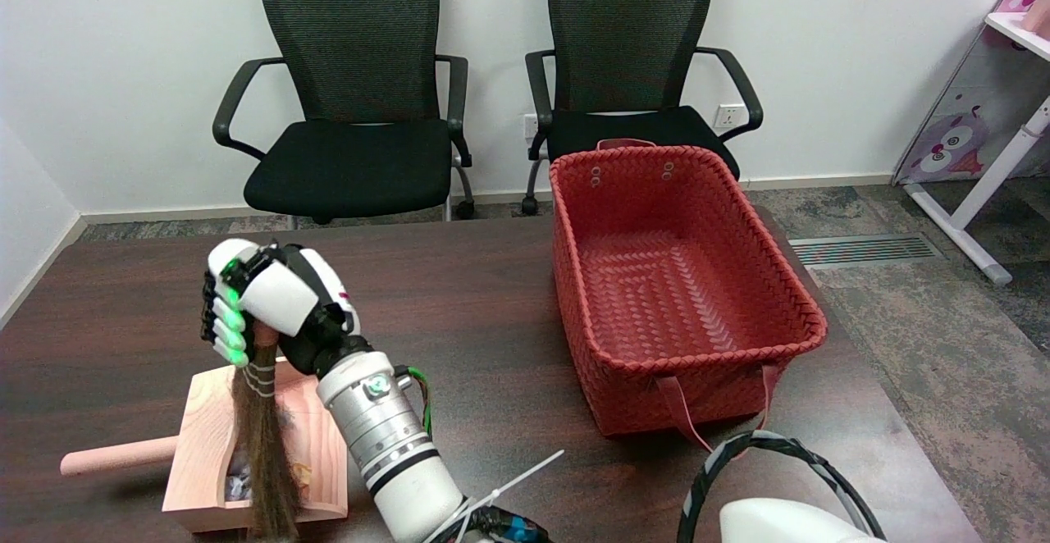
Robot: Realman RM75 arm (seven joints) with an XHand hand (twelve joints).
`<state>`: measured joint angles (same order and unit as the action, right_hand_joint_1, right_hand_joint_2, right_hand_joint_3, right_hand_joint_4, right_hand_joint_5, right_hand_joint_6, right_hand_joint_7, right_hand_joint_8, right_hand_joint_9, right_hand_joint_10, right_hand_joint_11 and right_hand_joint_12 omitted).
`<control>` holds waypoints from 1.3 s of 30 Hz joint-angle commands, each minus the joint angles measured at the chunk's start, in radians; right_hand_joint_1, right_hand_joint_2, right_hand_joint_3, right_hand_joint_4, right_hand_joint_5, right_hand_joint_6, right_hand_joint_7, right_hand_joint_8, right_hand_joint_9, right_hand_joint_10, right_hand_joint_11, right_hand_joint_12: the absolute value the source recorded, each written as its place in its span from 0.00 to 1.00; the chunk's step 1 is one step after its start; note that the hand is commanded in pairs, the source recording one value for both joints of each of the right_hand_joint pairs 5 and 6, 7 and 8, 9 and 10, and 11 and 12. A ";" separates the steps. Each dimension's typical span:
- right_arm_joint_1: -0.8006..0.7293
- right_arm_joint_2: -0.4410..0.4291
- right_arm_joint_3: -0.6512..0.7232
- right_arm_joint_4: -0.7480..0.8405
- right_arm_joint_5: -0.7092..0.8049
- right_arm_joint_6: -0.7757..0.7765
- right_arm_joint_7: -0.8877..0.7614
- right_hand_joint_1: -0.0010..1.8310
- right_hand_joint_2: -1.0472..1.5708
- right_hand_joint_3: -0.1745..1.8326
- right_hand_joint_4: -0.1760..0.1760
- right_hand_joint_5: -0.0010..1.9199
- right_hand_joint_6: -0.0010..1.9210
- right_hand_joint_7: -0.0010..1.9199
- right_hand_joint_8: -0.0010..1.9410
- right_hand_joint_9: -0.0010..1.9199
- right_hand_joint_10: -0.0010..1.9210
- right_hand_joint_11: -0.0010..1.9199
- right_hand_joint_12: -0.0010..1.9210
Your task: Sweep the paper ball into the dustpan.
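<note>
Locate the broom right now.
Head view, lower left: the broom hangs from the right hand, which grips its handle, bristles down over the pink wooden dustpan, well left of the red basket.

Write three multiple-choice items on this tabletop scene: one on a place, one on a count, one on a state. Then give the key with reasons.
1. Where does the red woven basket stand relative to the wooden dustpan?
A. To its picture-right
B. Inside it
C. On a chair

2. How many black office chairs stand behind the table?
A. One
B. Two
C. Four

3. What is the right hand doing?
A. Hanging open over the basket
B. Gripping the small broom
C. Resting flat on the table

Key: 1 A, the basket sits on the table's right part, the dustpan at lower left. 2 B, two chairs show side by side at the wall. 3 B, the fingers wrap the broom's handle, bristles hanging over the dustpan.
</note>
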<state>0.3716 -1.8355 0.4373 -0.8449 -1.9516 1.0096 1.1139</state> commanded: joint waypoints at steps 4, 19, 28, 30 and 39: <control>0.009 0.128 0.004 -0.239 -0.030 0.038 0.140 0.32 0.72 0.76 0.50 1.00 1.00 1.00 0.99 1.00 1.00 1.00 1.00; -0.003 0.295 0.054 -0.518 -0.032 -0.054 -0.298 0.28 0.90 0.74 0.54 1.00 1.00 1.00 0.99 1.00 1.00 1.00 1.00; -0.070 0.411 0.140 -0.749 0.043 -0.095 -0.583 0.27 0.94 0.75 0.60 1.00 1.00 1.00 0.99 1.00 1.00 1.00 1.00; -0.080 0.492 0.150 -0.809 0.113 -0.095 -0.580 0.28 0.94 0.75 0.60 1.00 1.00 1.00 0.99 1.00 1.00 1.00 1.00; -0.085 0.720 0.134 -0.928 0.295 -0.084 -0.583 0.29 0.94 0.76 0.58 1.00 1.00 1.00 0.99 1.00 1.00 1.00 1.00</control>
<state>0.3351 -1.4624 0.5247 -1.4575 -1.9037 0.9546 0.7306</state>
